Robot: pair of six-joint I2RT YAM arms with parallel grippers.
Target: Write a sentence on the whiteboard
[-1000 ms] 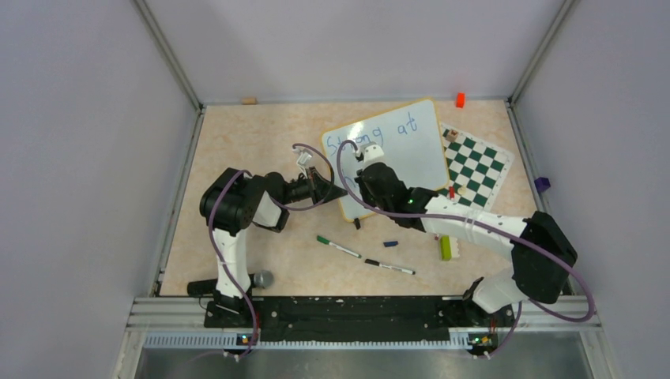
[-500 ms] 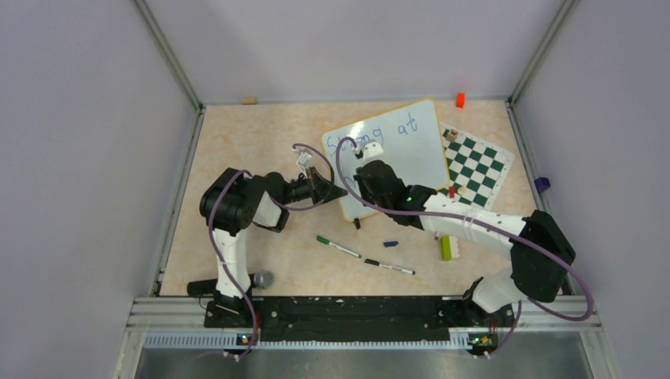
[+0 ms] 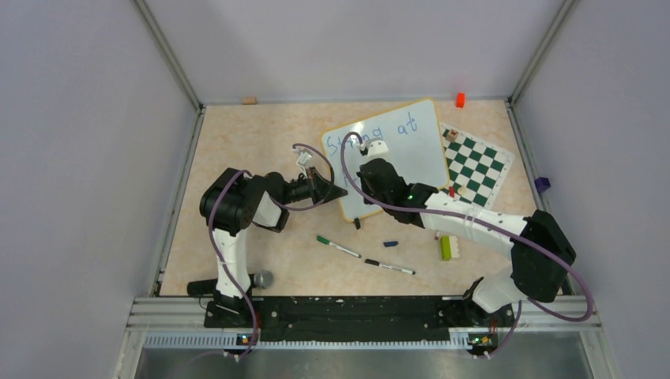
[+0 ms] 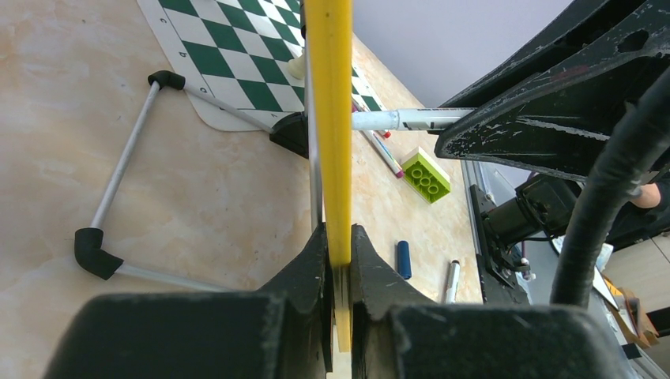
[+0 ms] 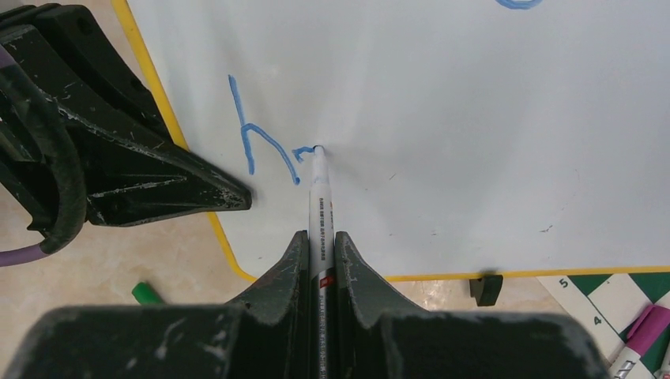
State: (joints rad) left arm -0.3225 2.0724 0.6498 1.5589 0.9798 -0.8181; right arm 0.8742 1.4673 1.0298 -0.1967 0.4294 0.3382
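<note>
One whiteboard [image 3: 419, 158], one chessboard [image 3: 478, 167], one green brick [image 3: 446, 247], one orange block [image 3: 460, 99], several markers [image 3: 338, 246] (at least four).

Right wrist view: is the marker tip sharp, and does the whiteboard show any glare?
Right wrist view: the marker tip and the blue strokes are sharp, while the near jaws look soft; the whiteboard is evenly lit, without glare.

The whiteboard [image 5: 474, 103] ahead of the jaws of the right gripper [image 5: 320, 241] has a smooth, faintly glossy white face. Its yellow rim, between the jaws of the left gripper [image 4: 338, 237], looks plastic. Both pairs of jaws are matt black plastic, scuffed pale. The marker [image 5: 320, 197] between the right jaws is smooth white plastic. The table [image 4: 197, 205] beneath is matt marbled beige.
</note>
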